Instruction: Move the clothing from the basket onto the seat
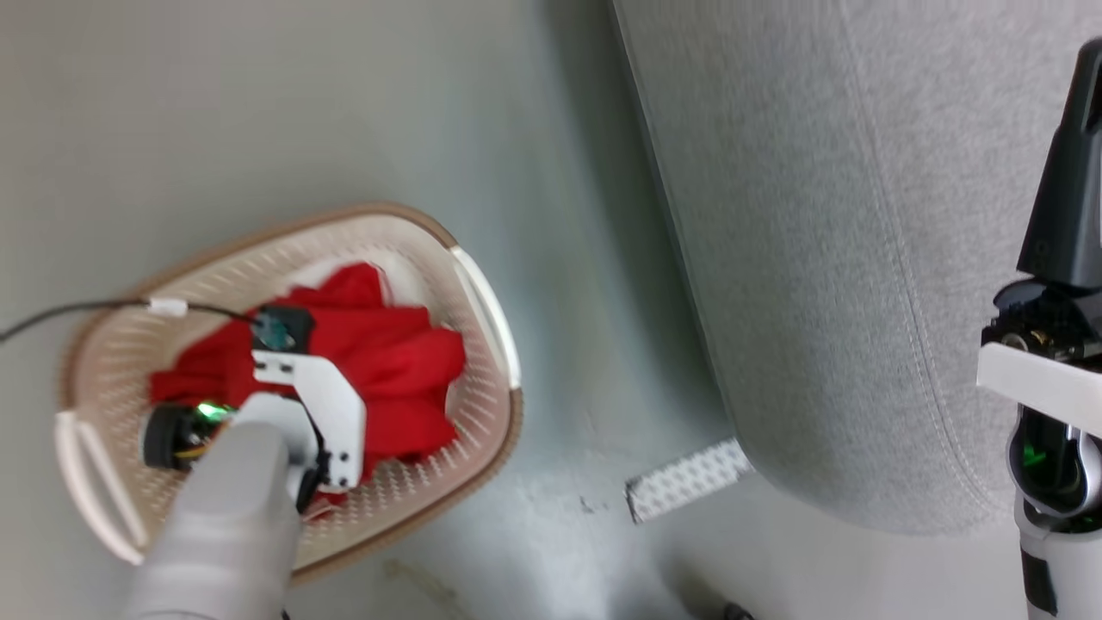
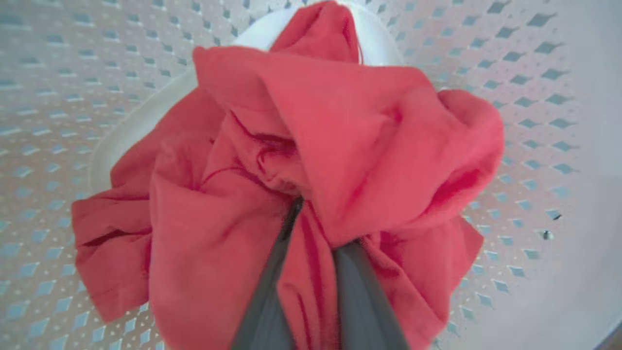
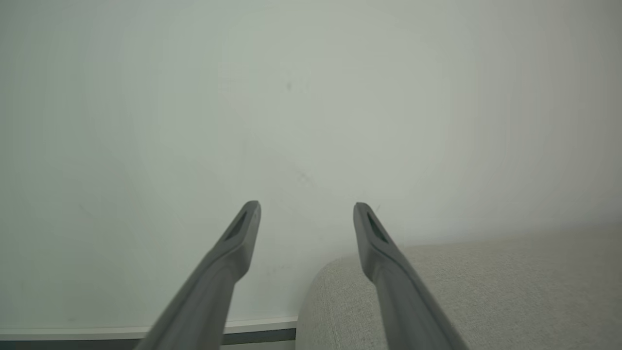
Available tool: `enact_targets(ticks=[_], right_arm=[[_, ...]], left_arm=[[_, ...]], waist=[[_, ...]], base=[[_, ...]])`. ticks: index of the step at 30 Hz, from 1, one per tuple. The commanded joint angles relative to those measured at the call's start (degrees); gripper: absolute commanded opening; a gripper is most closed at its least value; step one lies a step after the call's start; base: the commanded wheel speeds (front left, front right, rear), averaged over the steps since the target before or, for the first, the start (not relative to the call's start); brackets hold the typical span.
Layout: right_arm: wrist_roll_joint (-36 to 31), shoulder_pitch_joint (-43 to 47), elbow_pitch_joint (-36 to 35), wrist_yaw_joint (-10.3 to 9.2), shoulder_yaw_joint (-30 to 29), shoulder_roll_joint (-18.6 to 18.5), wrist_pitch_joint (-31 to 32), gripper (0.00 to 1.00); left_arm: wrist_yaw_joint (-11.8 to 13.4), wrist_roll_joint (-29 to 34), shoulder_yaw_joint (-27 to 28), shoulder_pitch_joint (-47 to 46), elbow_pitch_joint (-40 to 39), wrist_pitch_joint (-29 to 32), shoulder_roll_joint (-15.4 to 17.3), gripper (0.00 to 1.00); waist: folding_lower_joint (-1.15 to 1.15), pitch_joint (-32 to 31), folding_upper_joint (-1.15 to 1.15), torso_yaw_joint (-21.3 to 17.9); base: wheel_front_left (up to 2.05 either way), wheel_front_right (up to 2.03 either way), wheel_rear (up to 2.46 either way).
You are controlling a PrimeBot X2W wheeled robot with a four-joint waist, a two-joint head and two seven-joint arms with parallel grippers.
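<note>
The red clothes [image 1: 396, 362] lie in a crumpled heap inside the basket [image 1: 344, 213], at the lower left of the head picture. They look soft, light and floppy. I think they will sag and hang down when lifted, and a loose part could catch on the basket's edge or slip free. The best place to hold is a thick bunch of folds near the middle of the heap, not a thin edge. The left claw [image 2: 316, 228] grips about there: its two dark fingers are pinched close together with a fold of red cloth between them, in the lower middle of the left wrist picture. The basket sits on the pale floor [image 1: 258, 103]. The big grey sofa [image 1: 818, 258] takes up the upper right of the head picture, near the basket but not touching it. The right claw [image 3: 306, 206] is wide open and holds nothing. It hangs just above the sofa's rounded edge.
</note>
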Motion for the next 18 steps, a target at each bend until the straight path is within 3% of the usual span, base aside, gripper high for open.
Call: enact_targets(ticks=[1, 18], right_arm=[[-0.45, 0.96, 0.42, -0.12, -0.20, -0.72, 0.05, 1.00], [-1.87, 10.99, 5.09, -0.12, -1.12, -5.62, 0.06, 1.00]], left_arm=[[-0.40, -1.03, 0.06, 1.24, 0.13, -1.21, -0.28, 0.00], [-4.88, -6.56, -2.66, 9.41, -1.13, -14.88, -4.54, 0.00]], waist=[[0.00, -4.62, 0.00, 2.98], [0.00, -28.61, 0.00, 13.18]], base=[[0.00, 0.00, 0.00], [0.00, 0.00, 0.00]])
